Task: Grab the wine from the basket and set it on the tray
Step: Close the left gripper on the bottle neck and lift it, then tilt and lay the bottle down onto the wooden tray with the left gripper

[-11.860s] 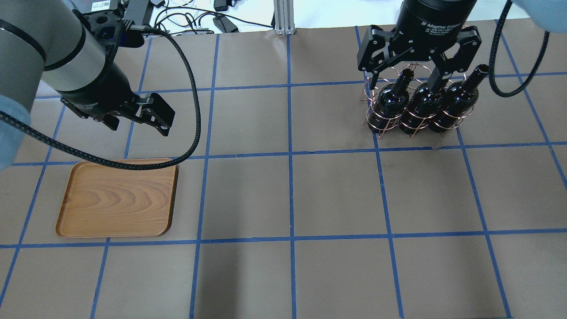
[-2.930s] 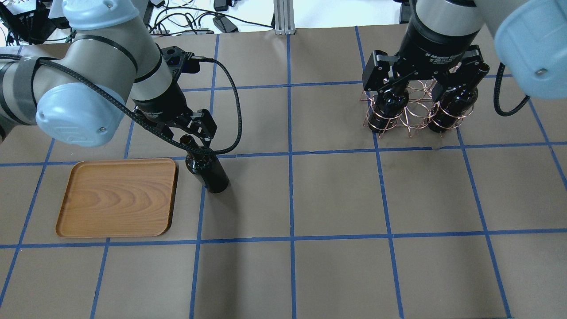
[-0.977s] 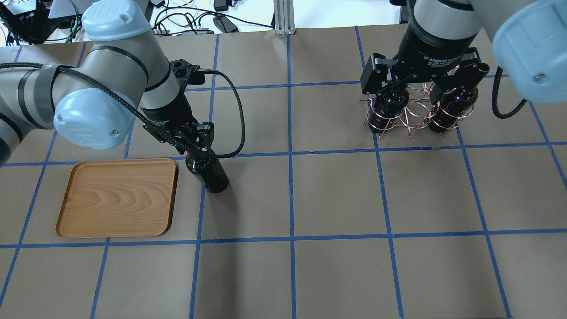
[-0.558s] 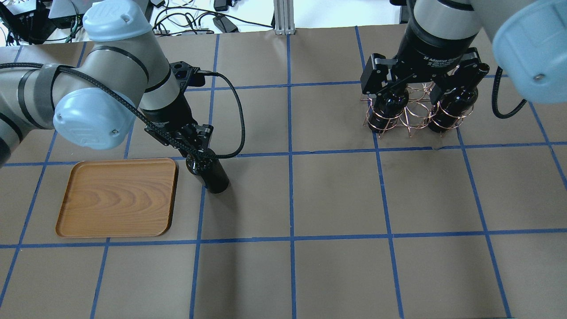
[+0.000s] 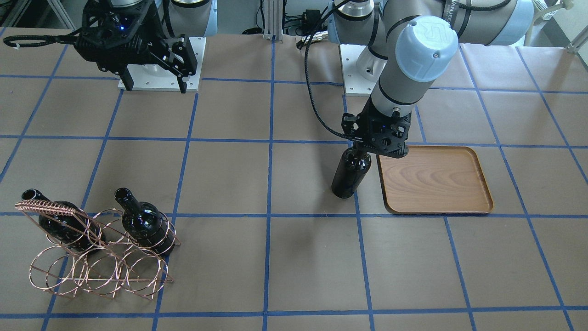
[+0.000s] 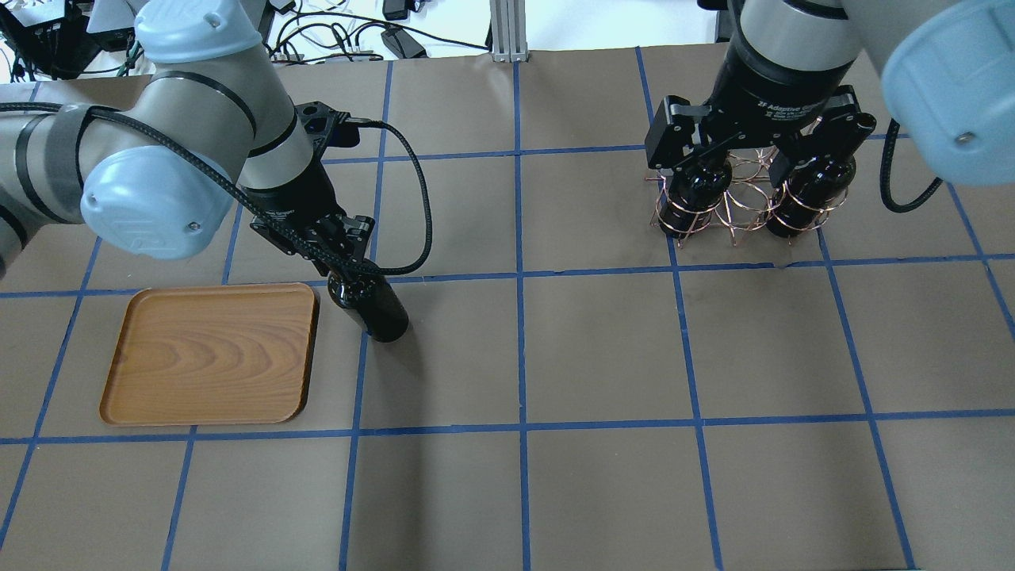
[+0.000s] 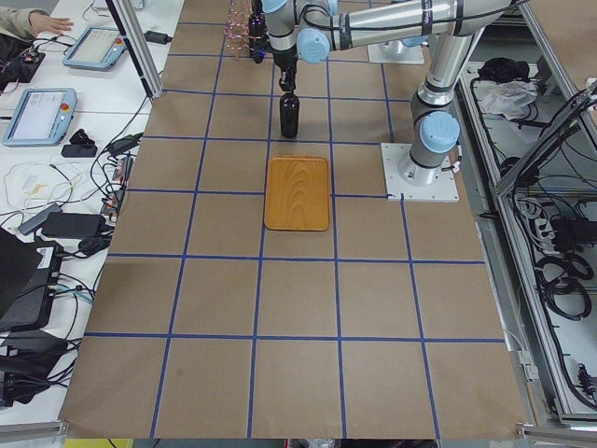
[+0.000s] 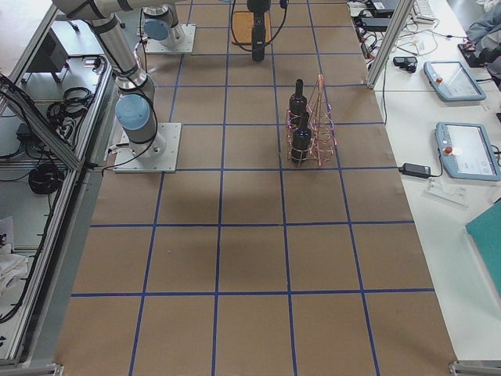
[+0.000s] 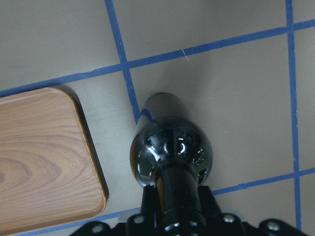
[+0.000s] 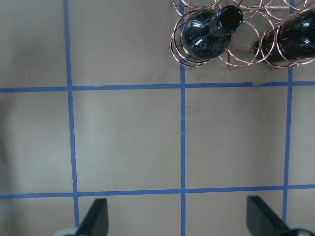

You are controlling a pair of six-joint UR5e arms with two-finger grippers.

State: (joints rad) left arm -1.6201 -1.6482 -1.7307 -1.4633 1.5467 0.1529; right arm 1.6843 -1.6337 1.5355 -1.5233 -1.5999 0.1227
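A dark wine bottle (image 6: 379,311) stands upright on the table just right of the wooden tray (image 6: 210,353). My left gripper (image 6: 342,258) is shut on its neck. In the left wrist view the bottle (image 9: 170,152) sits beside the tray's corner (image 9: 44,157). It shows likewise in the front view, bottle (image 5: 350,174), tray (image 5: 436,179), left gripper (image 5: 374,146). The copper wire basket (image 6: 745,205) holds two more bottles (image 5: 143,224) (image 5: 59,221), its middle slot empty. My right gripper (image 10: 179,221) is open and empty, high above the table near the basket.
The basket (image 5: 92,266) is at the table's far right, as the overhead view shows it. Blue tape lines grid the brown table. Cables and gear lie beyond the far edge (image 6: 333,32). Operator tablets lie on side desks (image 8: 458,78).
The middle bottle left the basket and stands beside the tray. My left gripper came down over its neck and closed, then shifted it slightly toward the tray. The right gripper stayed open.
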